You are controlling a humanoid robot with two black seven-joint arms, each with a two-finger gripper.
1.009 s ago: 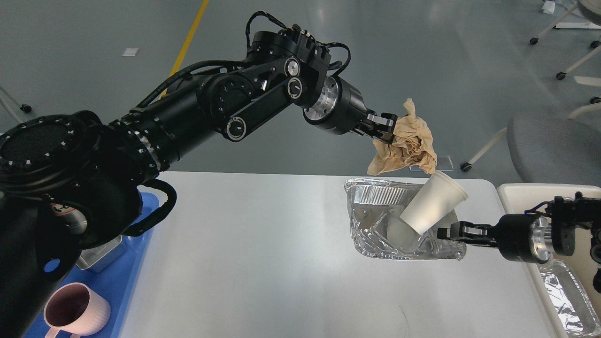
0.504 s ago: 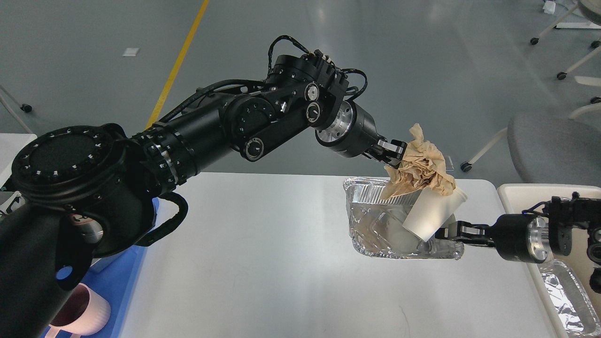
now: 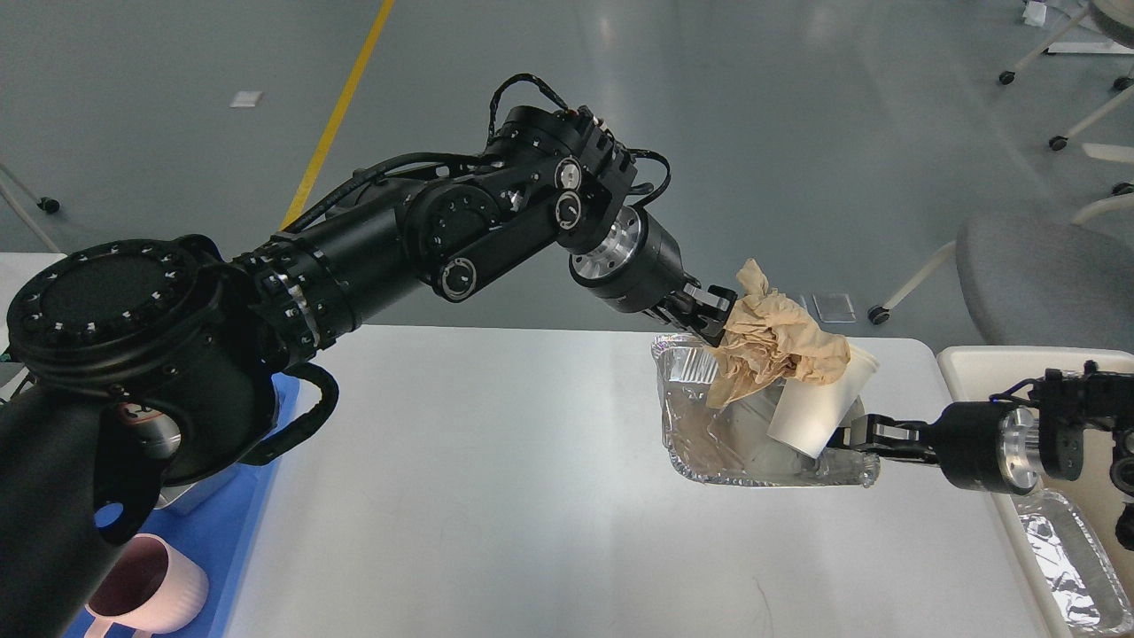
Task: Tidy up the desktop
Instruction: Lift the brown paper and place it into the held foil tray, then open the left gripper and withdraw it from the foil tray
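Note:
The desktop (image 3: pixel 496 496) is a wide white tabletop. A crinkled foil tray (image 3: pixel 700 443) is held up in the air over its far right, with a white paper cup (image 3: pixel 819 412) leaning inside it. My left gripper (image 3: pixel 711 321) is shut on a crumpled brown paper (image 3: pixel 775 341) and holds it over the tray, its lower end hanging into the tray and against the cup's mouth. My right gripper (image 3: pixel 852 436) comes in from the right and is shut on the tray's right rim.
A blue tray (image 3: pixel 208 549) at the left edge holds a pink mug (image 3: pixel 146 589) and a metal box (image 3: pixel 190 492). A cream-white bin (image 3: pixel 974 359) at the right holds another foil tray (image 3: pixel 1067 567). A grey chair (image 3: pixel 1045 275) stands behind.
My left gripper has come down and slightly left with the brown paper, from above the tray onto the tray and cup. The cup has tipped more upright. The right gripper has stayed on the rim.

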